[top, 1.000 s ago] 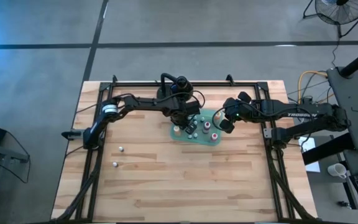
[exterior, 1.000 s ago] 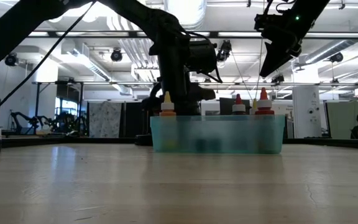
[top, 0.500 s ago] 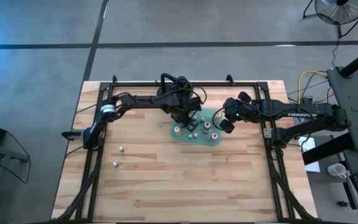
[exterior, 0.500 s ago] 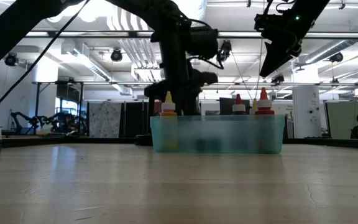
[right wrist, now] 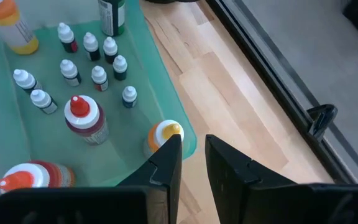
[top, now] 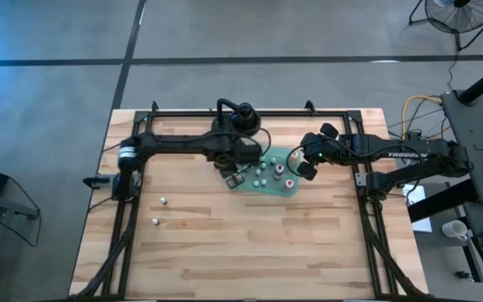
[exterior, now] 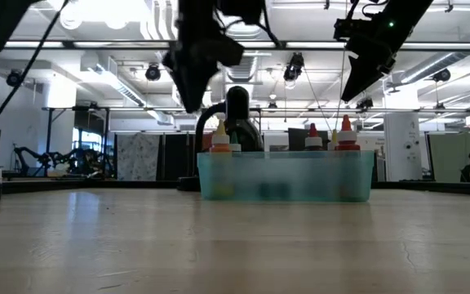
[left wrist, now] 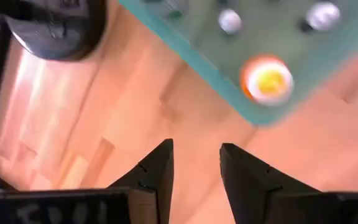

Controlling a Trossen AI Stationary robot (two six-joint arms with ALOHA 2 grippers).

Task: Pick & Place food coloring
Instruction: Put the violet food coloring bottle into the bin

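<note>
Left gripper (left wrist: 194, 163): fingers parted with a visible gap, nothing between them, positioned above bare wood just off the corner of the green tray (top: 290, 155). The high view places this gripper (top: 233, 172) at the tray's left edge. Only the left wrist view shows the empty gap; the low view shows the arm raised above the tray wall (exterior: 284, 175).

Right gripper (right wrist: 191, 158): fingers nearly together, holding nothing, hovering by the tray's far right corner. The high view places it (top: 303, 168) at the tray's right edge.

Food coloring: the right wrist view alone resolves the small bottles (right wrist: 95, 74), standing upright in a cluster inside the tray, among larger bottles with red (right wrist: 82, 118) and orange (right wrist: 163, 134) caps. The high view shows two more small bottles (top: 164, 201) (top: 154, 221) standing apart on the table (top: 250, 243), well left of the tray.

Clearance: the table's front half is open wood. A dark frame rail (right wrist: 260, 68) runs along the right table edge.
</note>
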